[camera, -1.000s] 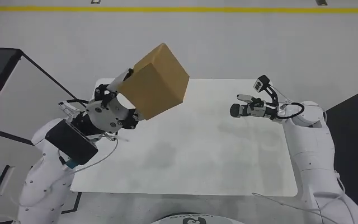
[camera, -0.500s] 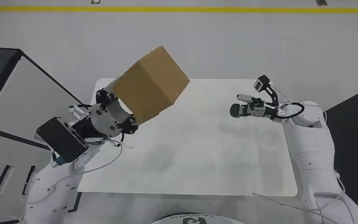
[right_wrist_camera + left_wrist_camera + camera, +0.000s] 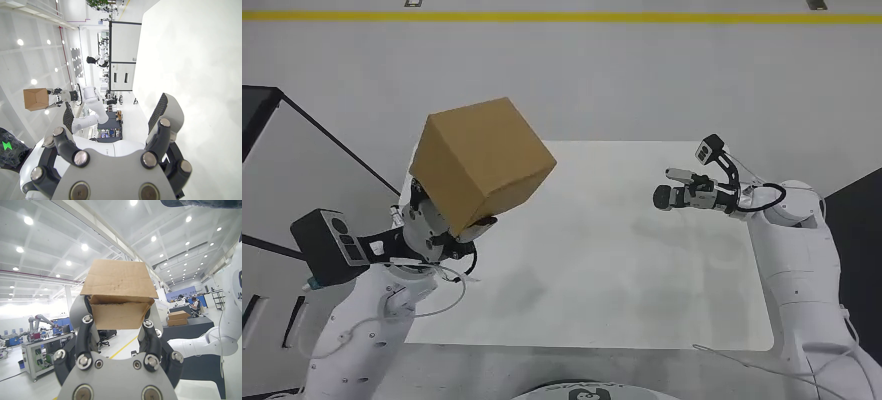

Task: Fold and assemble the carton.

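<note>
**Left end effector clamped on the carton — right end effector spread wide, holding nothing.**
The brown carton hangs tilted over the white worktop's far left corner, gripped at its underside flaps. The right end effector hovers above the worktop's right side, well apart from the carton. Beyond lies grey floor — a yellow line along its far edge.

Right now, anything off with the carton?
Yes. The carton hangs tilted in mid-air in the left gripper. At the gripped end one flap gapes instead of lying flat, and its edge looks ragged.
</note>
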Available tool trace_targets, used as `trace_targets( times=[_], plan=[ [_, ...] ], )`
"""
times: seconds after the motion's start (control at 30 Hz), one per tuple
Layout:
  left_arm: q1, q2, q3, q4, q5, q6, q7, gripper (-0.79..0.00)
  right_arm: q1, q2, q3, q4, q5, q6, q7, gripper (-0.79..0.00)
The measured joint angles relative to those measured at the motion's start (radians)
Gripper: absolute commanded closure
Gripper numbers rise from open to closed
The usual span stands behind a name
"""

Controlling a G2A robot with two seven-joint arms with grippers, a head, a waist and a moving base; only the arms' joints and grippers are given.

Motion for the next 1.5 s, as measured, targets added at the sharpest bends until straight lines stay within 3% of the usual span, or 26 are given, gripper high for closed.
trace_targets(
  times=[0.27, 0.43, 0.63, 0.9, 1.13, 1.23, 1.5],
  plan=[
    [-0.003, -0.007, 0.013, 0.011, 0.011, 0.000, -0.003, 0.000, 0.000, 0.000, 0.000, 0.000, 0.000, 0.000, 0.000, -0.785],
    [-0.004, 0.000, -0.048, 0.018, 0.157, 0.043, -0.148, 0.000, 0.000, 0.000, 0.000, 0.000, 0.000, 0.000, 0.000, -0.785],
    [0.008, 0.006, -0.127, -0.052, 0.163, 0.053, -0.292, 0.000, 0.000, 0.000, 0.000, 0.000, 0.000, 0.000, 0.000, -0.785],
    [0.003, 0.006, -0.130, -0.068, 0.172, 0.055, -0.307, 0.000, 0.000, 0.000, 0.000, 0.000, 0.000, 0.000, 0.000, -0.785],
    [-0.035, 0.010, -0.151, -0.139, 0.156, 0.024, -0.518, 0.000, 0.000, 0.000, 0.000, 0.000, 0.000, 0.000, 0.000, -0.785],
    [-0.055, 0.016, -0.168, -0.183, 0.222, -0.009, -0.624, 0.000, 0.000, 0.000, 0.000, 0.000, 0.000, 0.000, 0.000, -0.785],
    [-0.070, 0.019, -0.191, -0.208, 0.153, -0.044, -0.702, 0.000, 0.000, 0.000, 0.000, 0.000, 0.000, 0.000, 0.000, -0.785]
  ],
)
